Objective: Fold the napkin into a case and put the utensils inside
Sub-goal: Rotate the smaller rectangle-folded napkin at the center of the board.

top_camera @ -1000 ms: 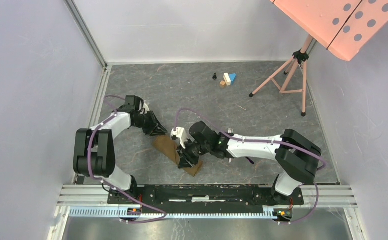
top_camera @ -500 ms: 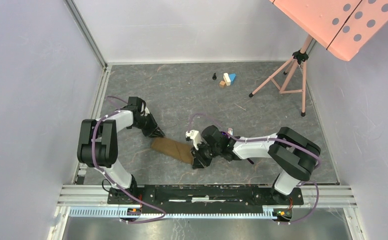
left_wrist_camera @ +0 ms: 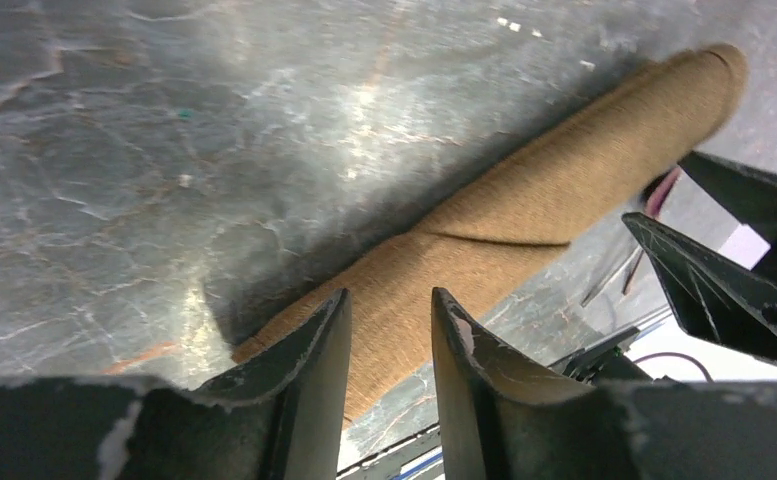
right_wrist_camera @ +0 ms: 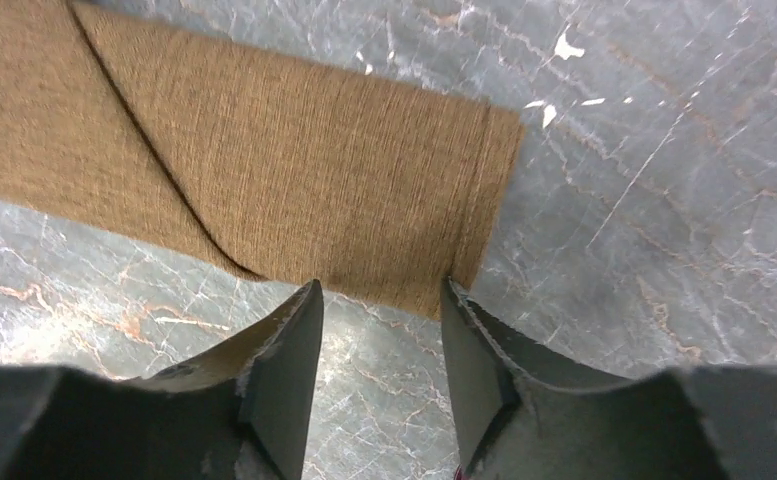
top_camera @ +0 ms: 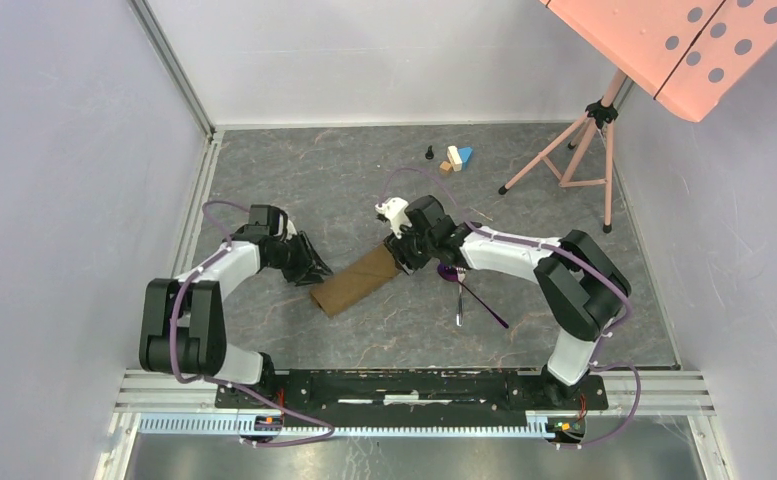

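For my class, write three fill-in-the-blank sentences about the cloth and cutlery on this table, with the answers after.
1. The folded napkin is ____ in colour.
2. The spoon has a ____ bowl.
3. The fork lies on the ____, not inside the napkin.
Answers: brown; purple; table.

Grey table (top_camera: 294, 180); case (top_camera: 356, 283), spoon (top_camera: 450, 272), fork (top_camera: 458, 306), blocks (top_camera: 454, 158)

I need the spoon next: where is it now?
In the top view, the spoon lies on the table right of centre, beside the fork, just right of the folded napkin and the right gripper.
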`<state>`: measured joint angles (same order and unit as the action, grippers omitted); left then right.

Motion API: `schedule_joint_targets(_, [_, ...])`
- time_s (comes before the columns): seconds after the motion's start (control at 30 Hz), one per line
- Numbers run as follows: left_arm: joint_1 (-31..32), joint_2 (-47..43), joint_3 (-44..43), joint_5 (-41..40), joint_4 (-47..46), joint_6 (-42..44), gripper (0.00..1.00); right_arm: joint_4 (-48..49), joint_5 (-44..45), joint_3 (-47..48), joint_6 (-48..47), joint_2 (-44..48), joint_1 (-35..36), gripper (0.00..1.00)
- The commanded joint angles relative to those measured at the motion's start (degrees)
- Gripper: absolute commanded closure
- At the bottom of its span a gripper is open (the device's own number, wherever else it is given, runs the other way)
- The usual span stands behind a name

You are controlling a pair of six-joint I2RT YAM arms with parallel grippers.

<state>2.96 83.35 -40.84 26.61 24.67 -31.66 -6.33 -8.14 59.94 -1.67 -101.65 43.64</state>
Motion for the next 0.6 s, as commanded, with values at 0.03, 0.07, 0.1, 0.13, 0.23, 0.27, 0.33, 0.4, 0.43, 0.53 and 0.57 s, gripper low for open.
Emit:
schedule_joint_targets(0.03, [1.5,-6.2,-1.6,2.3,-0.8,0.1,0.52,-1.9,-0.7,-0.4,4.7,3.8,0.3,0.43])
schedule_joint_targets(0.07, [1.5,-6.8,-1.9,1.4,-0.4,0.7,0.49,1.0,-4.0,-2.9,7.3,5.0,0.1,0.42])
schedule_joint_targets(0.1, [1.5,-6.5,-2.3,0.4,-0.1,1.2,0.47,4.4,-6.6,-5.9,10.9,6.1,-0.3,0.41])
schedule_joint_targets(0.13, [1.5,-5.6,-2.9,0.3,0.2,1.8,0.46,8.0,-8.6,-8.4,14.0,7.2,-0.6,0.41])
schedule_joint_targets(0.23, [1.5,0.2,-5.4,3.1,0.8,3.1,0.44,20.2,-13.6,-16.3,24.8,9.0,-1.2,0.4])
schedule_joint_targets(0.27, [1.6,2.2,-5.9,3.4,0.4,3.2,0.44,23.9,-14.8,-18.5,28.2,8.7,-1.2,0.4])
schedule_joint_targets(0.33, [1.5,5.1,-6.2,3.3,-0.6,3.0,0.44,32.2,-17.0,-21.3,33.8,7.2,-1.3,0.4])
schedule_joint_targets(0.4, [1.7,6.6,-5.2,4.9,-2.7,1.6,0.45,36.6,-17.8,-21.6,37.3,4.0,-1.4,0.39])
schedule_joint_targets(0.43, [1.8,6.8,-4.3,5.5,-4.2,0.5,0.45,38.0,-18.2,-21.1,38.8,2.5,-1.7,0.4])
schedule_joint_targets(0.53, [3.0,6.2,-0.5,5.4,-8.5,-3.2,0.46,39.2,-19.0,-16.4,40.2,-2.7,-2.6,0.41])
schedule_joint_targets(0.57, [3.4,6.1,0.7,6.0,-10.5,-4.6,0.47,38.9,-18.8,-14.2,40.3,-4.5,-3.1,0.41])
